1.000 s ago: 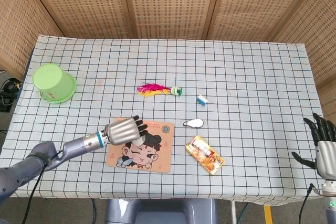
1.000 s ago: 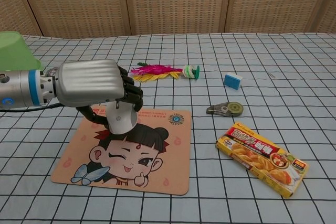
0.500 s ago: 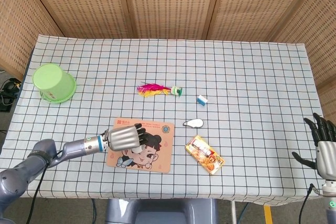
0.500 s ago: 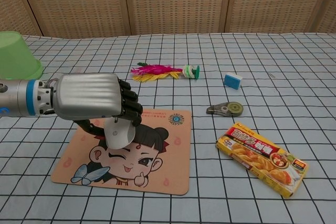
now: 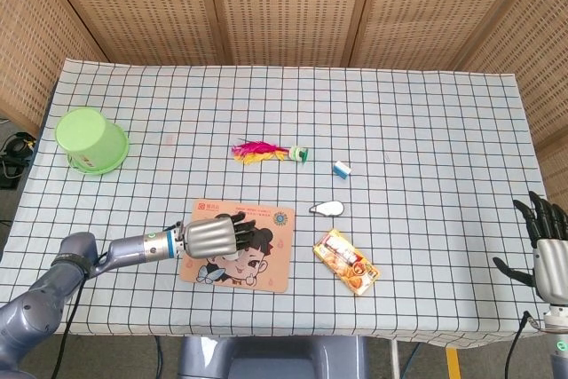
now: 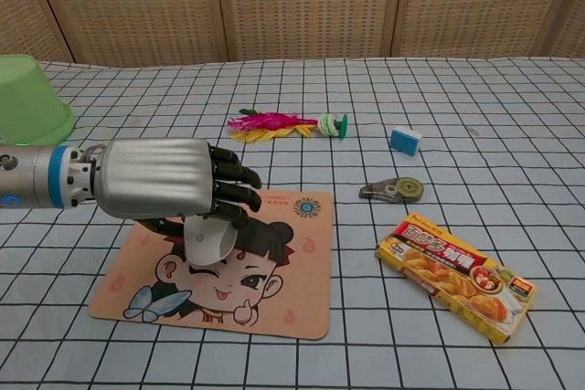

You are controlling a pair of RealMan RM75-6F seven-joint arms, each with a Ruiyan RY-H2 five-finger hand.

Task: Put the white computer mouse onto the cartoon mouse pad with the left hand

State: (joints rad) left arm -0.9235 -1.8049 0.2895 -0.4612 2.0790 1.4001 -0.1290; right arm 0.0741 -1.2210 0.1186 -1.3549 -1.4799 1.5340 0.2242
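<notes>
The white computer mouse [image 6: 210,242] lies on the cartoon mouse pad [image 6: 274,308], over the drawn girl's hair. My left hand [image 6: 155,180] hovers just above it, palm down, fingers stretched forward and lifted off the mouse. In the head view the left hand [image 5: 213,237] covers most of the mouse [image 5: 235,253] on the pad [image 5: 271,272]. My right hand [image 5: 546,250] hangs off the table's right edge, fingers spread and holding nothing.
An upturned green bowl [image 5: 90,139] sits at the far left. A pink and yellow feather shuttlecock [image 6: 283,122], a blue eraser [image 6: 405,141], a correction tape [image 6: 393,191] and a curry box [image 6: 454,264] lie to the right of the pad.
My left hand lowered the mouse onto the pad, then its fingers uncurled and stretched out, leaving the mouse resting there. The right hand has not moved.
</notes>
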